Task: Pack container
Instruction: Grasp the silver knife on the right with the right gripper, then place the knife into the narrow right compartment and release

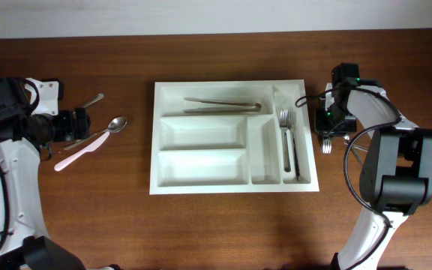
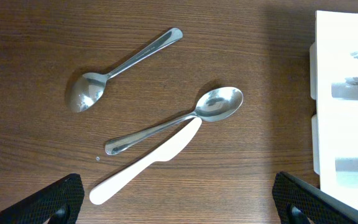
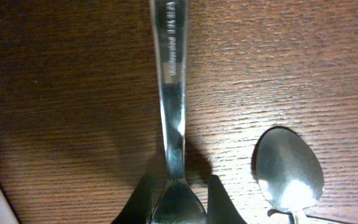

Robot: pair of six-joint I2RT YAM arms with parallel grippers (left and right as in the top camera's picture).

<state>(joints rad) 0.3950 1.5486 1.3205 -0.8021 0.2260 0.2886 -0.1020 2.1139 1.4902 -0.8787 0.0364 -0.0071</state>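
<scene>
The white container (image 1: 231,189) lies mid-table, its edge also in the left wrist view (image 2: 319,112). Long steel pieces (image 1: 223,105) lie in its top compartment and forks (image 1: 287,139) in a narrow right one. My right gripper (image 1: 328,129) is low over the table just right of it. In the right wrist view the gripper (image 3: 179,205) is shut on the widened neck of a steel utensil (image 3: 171,93), a finger pressing each side. My left gripper (image 2: 179,208) hangs open above a white plastic knife (image 2: 148,165) and two spoons (image 2: 173,124).
A spoon bowl (image 3: 289,169) lies right beside the held utensil. Fork tines (image 1: 326,147) show below the right gripper. On the left, one spoon (image 1: 109,129) touches the white knife's tip; another spoon (image 1: 92,100) lies behind.
</scene>
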